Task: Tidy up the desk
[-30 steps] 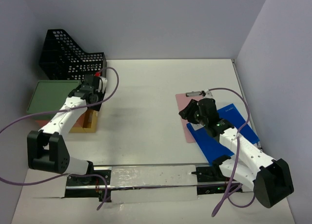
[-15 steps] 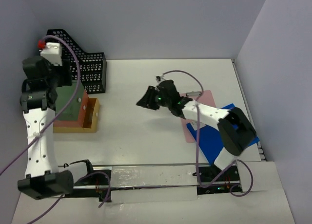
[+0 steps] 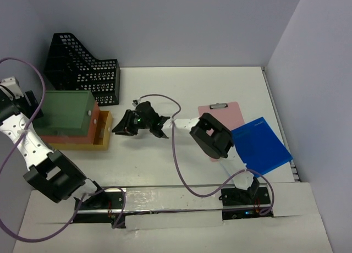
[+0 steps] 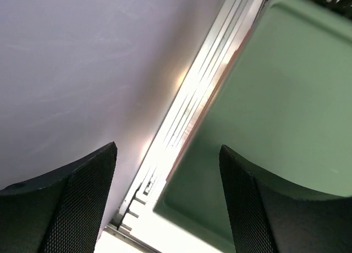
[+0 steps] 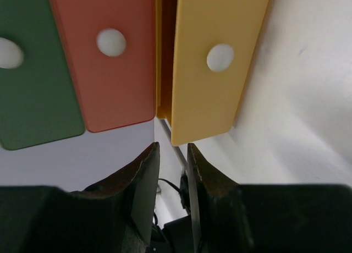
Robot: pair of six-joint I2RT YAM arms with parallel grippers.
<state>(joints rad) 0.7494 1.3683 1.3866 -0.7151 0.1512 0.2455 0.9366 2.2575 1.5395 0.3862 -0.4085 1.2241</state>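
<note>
Top external: your surface [image 3: 192, 93] is the big white top filling the view btwn the lavender walls. Three trays sit stacked and staggered at its left side: green tray [image 3: 63, 110] on top, orange tray [image 3: 94, 121] under it, yellow tray [image 3: 104, 131] at the bottom. Black mesh file holder [image 3: 82, 66] stands just behind them in the far-left corner. Pink clipboard [image 3: 225, 113] and blue folder [image 3: 261, 146] lie side by side on the right half.

Right wrist: your right gripper [image 5: 171, 148] points at the tray ends, lined up w/ the seam btwn orange and yellow. Its jaws stand a slim gap apart, nothing held. Top view puts it near the yellow tray, not touching.

Left wrist: your left gripper [image 4: 168, 151] is spread wide and empty, over the green tray's left rim, next to the wall.
</note>
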